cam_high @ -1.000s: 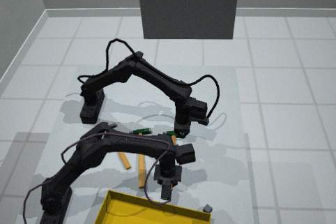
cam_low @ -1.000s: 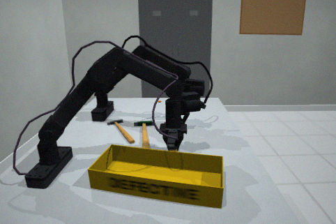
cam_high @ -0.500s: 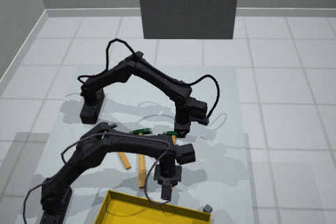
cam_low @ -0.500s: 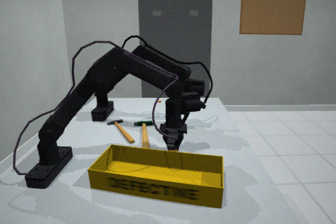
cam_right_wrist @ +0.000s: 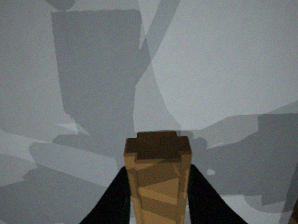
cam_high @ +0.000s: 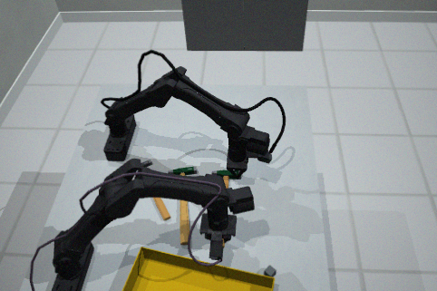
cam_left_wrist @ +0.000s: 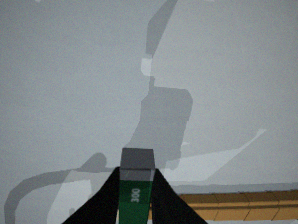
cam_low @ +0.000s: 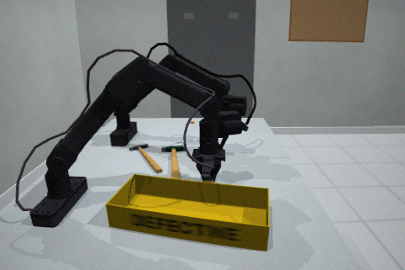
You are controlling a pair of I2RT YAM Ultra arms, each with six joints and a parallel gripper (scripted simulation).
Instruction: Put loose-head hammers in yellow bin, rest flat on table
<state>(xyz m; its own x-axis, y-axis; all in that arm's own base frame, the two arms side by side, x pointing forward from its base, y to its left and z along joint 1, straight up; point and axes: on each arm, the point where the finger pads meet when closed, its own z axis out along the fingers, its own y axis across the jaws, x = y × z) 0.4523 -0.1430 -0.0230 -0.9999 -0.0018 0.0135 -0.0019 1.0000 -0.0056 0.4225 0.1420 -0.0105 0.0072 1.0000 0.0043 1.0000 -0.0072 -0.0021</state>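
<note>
The rightmost hammer has a green and grey head (cam_high: 222, 173) (cam_left_wrist: 134, 200) and a wooden handle (cam_high: 226, 181) (cam_right_wrist: 157, 192). My left gripper (cam_high: 235, 174) (cam_left_wrist: 136, 174) is shut on its head. My right gripper (cam_high: 219, 246) (cam_low: 208, 177) (cam_right_wrist: 158, 172) is shut on the end of its handle. The middle hammer (cam_high: 184, 223) (cam_low: 175, 163), with a green head, lies on the table. The third hammer (cam_high: 161, 208) (cam_low: 149, 160), with a dark head, lies slanted on the table, partly hidden by the right arm in the top view. The yellow bin (cam_high: 204, 266) (cam_low: 189, 235) shows no hammer inside.
The bin's back wall stands close in front of the right gripper. A small grey block (cam_high: 270, 270) lies beside the bin's corner. A tiny orange thing (cam_low: 192, 122) is at the table's far side. The right arm passes over the two other hammers in the top view.
</note>
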